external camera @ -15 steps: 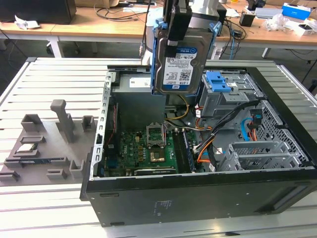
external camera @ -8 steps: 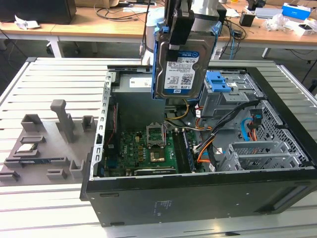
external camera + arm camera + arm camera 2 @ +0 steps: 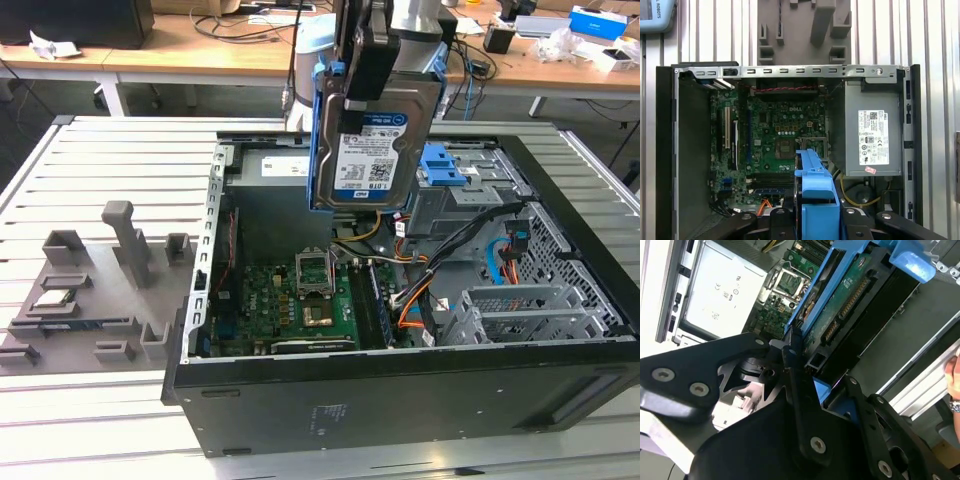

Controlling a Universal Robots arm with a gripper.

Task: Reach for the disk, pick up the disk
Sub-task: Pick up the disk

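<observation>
The disk (image 3: 372,140), a silver hard drive with a white-and-blue label and a blue bracket along its edges, hangs upright above the open computer case (image 3: 400,400). My gripper (image 3: 372,85) is shut on its top edge, holding it clear of the case. In the second wrist view the disk (image 3: 842,300) shows its green circuit side and blue bracket, clamped between the black fingers (image 3: 790,365). In the first wrist view the blue bracket of the disk (image 3: 815,195) stands between the finger links, over the motherboard.
Inside the case lie the motherboard (image 3: 300,300), the grey power supply box (image 3: 872,135), a metal drive cage with a blue latch (image 3: 445,165) and loose cables (image 3: 470,240). A grey fixture (image 3: 100,290) rests on the slatted table at the exterior view's left. A person's hand (image 3: 954,372) is nearby.
</observation>
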